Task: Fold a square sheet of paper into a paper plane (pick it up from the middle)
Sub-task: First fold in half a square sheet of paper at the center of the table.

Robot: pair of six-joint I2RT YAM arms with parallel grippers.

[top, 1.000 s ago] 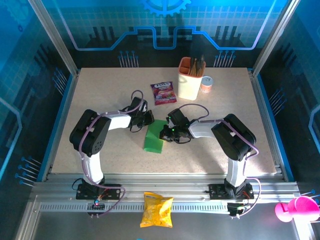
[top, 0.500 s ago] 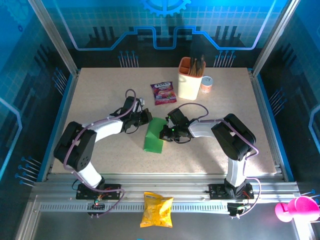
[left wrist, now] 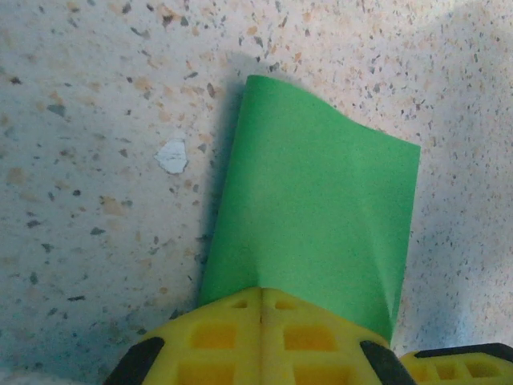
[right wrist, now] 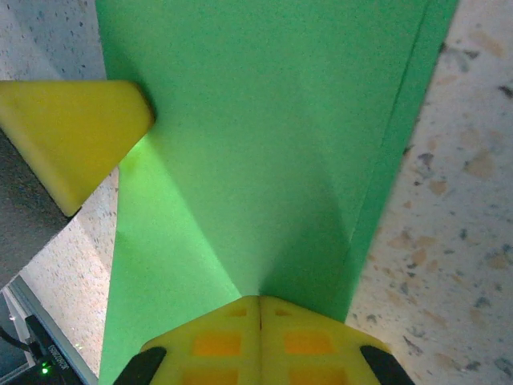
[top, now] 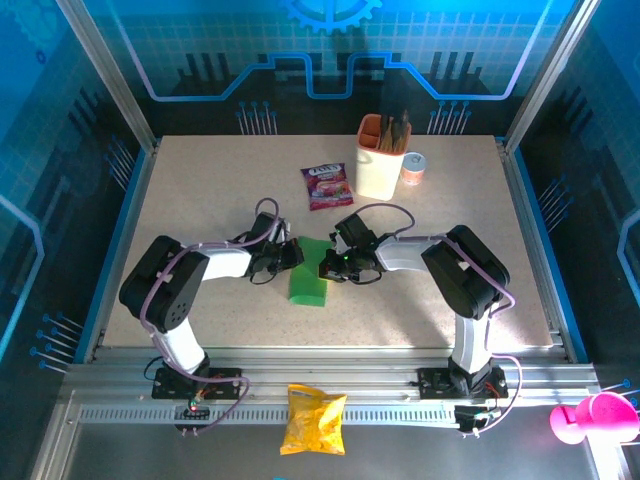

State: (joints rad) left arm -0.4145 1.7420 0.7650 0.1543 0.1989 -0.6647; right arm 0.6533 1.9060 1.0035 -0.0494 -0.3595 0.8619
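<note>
The square sheet of paper (top: 308, 286) is bright green. It is folded into a long strip and lies in the middle of the bench (top: 200, 180), between the two arms. The left fingers (top: 292, 255) are shut tight on the far left part of the paper. In the left wrist view the paper sticks out past them with a soft bend in it. The right fingers (top: 328, 268) are shut tight on the right side of the paper, just across from the left ones. In the right wrist view a crease runs up from them, and one yellow finger (right wrist: 72, 132) of the left arm touches the paper. A purple snack bag (top: 327, 186) lies farther back, well apart.
</note>
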